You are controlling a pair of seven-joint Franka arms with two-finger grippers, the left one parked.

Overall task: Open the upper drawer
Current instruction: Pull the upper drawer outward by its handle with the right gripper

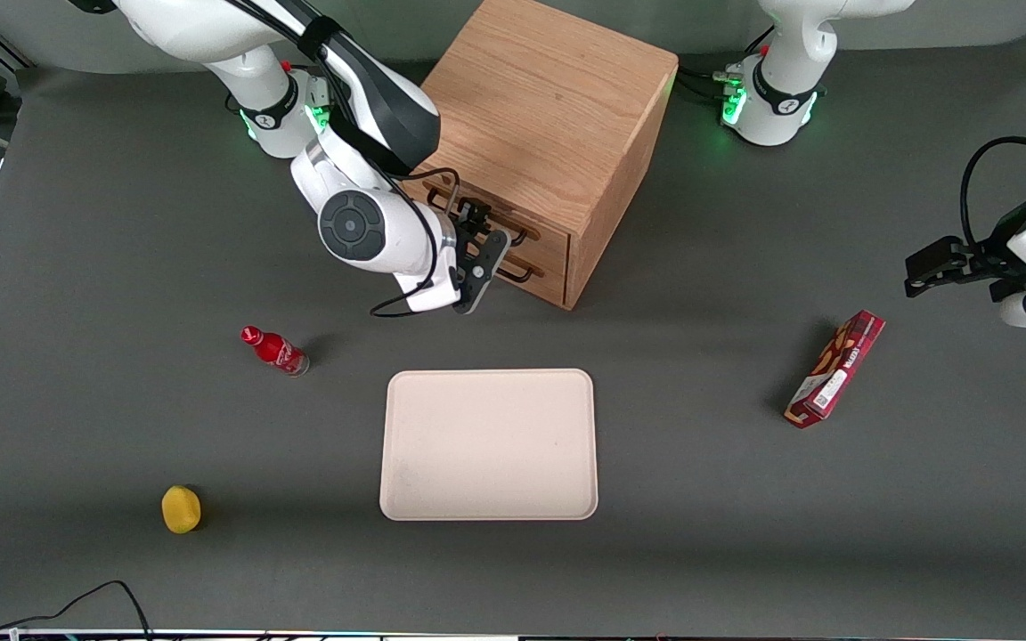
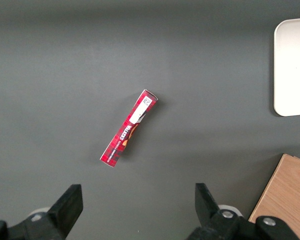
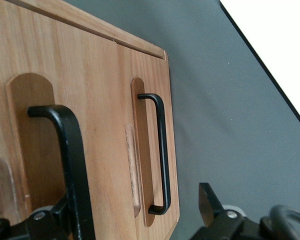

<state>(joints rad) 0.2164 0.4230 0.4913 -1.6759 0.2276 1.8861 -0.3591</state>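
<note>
Oak upper drawer point(image 3: 45, 125) shut; gripper point(image 1: 477, 240) open at its black handle point(image 3: 65, 165), no legible writing

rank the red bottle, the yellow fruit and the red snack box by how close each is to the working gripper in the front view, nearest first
The gripper sits at the upper drawer front.
1. Red bottle: standing on the table, nearer the camera than the gripper.
2. Yellow fruit: at the working arm's end, much nearer the camera.
3. Red snack box: toward the parked arm's end.

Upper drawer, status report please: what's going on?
Gripper open at the upper drawer's handle, not yet clamped. Upper drawer looks closed. Nothing in the way.
</note>
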